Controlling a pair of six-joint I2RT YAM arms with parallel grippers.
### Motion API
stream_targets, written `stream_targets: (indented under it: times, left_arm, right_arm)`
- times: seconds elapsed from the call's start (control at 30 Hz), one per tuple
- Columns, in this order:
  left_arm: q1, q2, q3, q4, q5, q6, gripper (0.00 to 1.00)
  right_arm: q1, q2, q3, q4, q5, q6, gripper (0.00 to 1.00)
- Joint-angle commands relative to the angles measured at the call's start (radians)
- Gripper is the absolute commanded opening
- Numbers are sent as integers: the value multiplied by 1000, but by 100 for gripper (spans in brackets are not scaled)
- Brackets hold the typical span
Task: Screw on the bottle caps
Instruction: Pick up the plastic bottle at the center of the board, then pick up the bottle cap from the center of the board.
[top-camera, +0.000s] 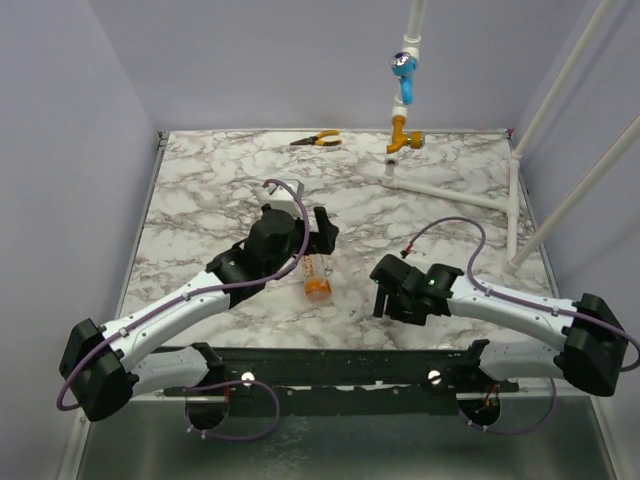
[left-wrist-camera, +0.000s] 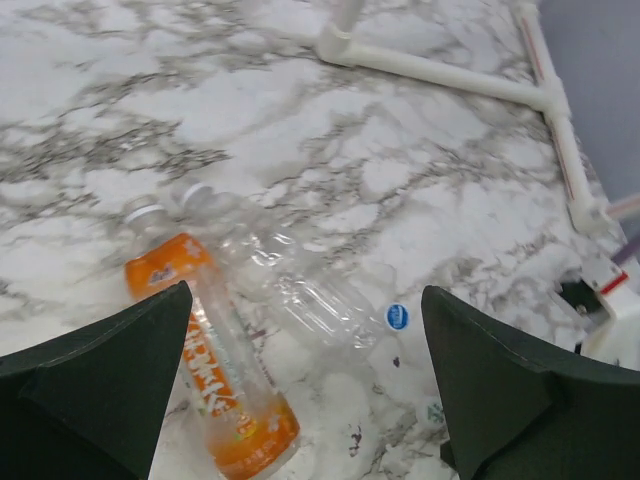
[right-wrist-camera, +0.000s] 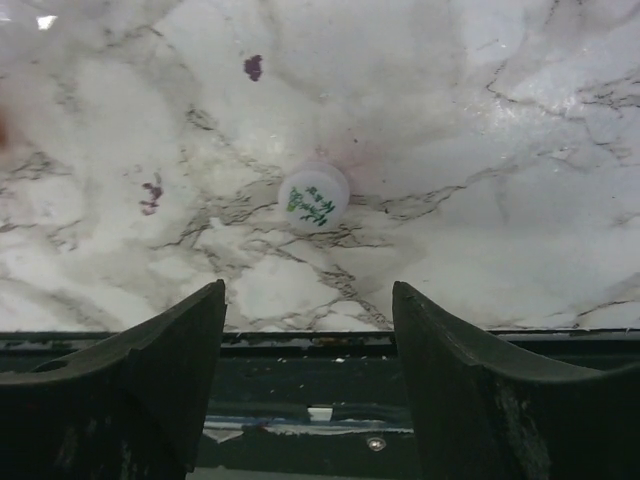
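The left claw was spread empty over the bottle, the right claw parted before the whitish cap, which could be flicked away if pinched off-centre.

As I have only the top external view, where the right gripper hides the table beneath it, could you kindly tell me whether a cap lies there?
Observer: Yes, a whitish cap with green print lies just ahead of the open right gripper, untouched.
Operator: Thank you; is anything beside the orange bottle?
Observer: A clear bottle lies alongside it, with a blue cap at one end.
Operator: And the left gripper?
Observer: Open over the bottles, holding nothing.
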Motion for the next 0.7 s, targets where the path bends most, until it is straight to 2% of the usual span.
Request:
stream_targets:
  times: [0.0,0.07,0.2,0.37,0.67]
  left_arm:
    - [83,-25,-16,-206,-116,-157,99]
    - [111,-44,-38,-214,-127,-182,99]
    - [128,-74,-72,-216,-152,-202,99]
    - [132,-69,-91,-230,-181,-220,99]
    - [135,-36,-112,-235,-201,-244,99]
  right_arm:
    - [17,79,-9,32,61,34,69]
    - [17,101,-22,58,57,26,67]
    - [16,131,-39,113,70,-4,54]
    - [17,228,-9,135,80,-42,53]
    - [15,274,-14,173,100,-68,48]
